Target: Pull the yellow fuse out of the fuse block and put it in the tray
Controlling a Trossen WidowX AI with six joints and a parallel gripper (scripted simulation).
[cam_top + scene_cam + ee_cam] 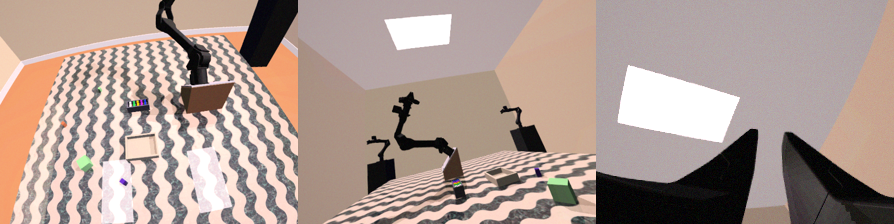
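The yellow fuse (137,103) (456,182) sits in the middle of the row in the dark fuse block (138,108) (459,192), with white and green fuses on one side and magenta and blue on the other. The tan tray (142,158) (509,180) is empty and stands in front of the block in the top view. My gripper (769,137) (411,92) is held high above the table and points up toward the ceiling, far from block and tray. Its fingers are open by a narrow gap with nothing between them. It is outside the top view.
A brown slanted panel (207,98) (455,167) stands by the arm's base, to the right of the block in the top view. A green block (84,163) (562,192), a purple block (123,181) (537,172), an orange piece (64,124) and a small green piece (100,89) lie around.
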